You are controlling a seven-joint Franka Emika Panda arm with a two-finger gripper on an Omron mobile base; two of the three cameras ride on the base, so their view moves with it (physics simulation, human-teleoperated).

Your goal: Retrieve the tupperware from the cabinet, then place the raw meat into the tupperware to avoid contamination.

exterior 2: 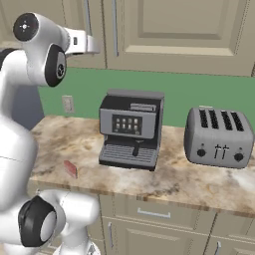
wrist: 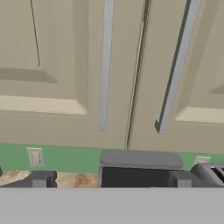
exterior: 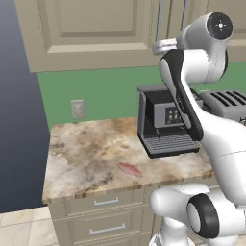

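Green wall runs behind my marbled brown stone table (exterior: 86,153), with a white outlet plate (exterior: 77,109) on it. Above hangs the large beige wall cabinet (wrist: 65,65), both panelled doors closed, their long silver bar handles (wrist: 105,65) upright either side of the seam. On the table stand a dark grey coffee machine (exterior 2: 130,130) and a silver four-slot toaster (exterior 2: 217,138). My hand (wrist: 109,180) is raised before the doors, fingers spread wide, holding nothing. The small pinkish-red raw meat slab (exterior: 129,168) lies flat near the table's front edge.
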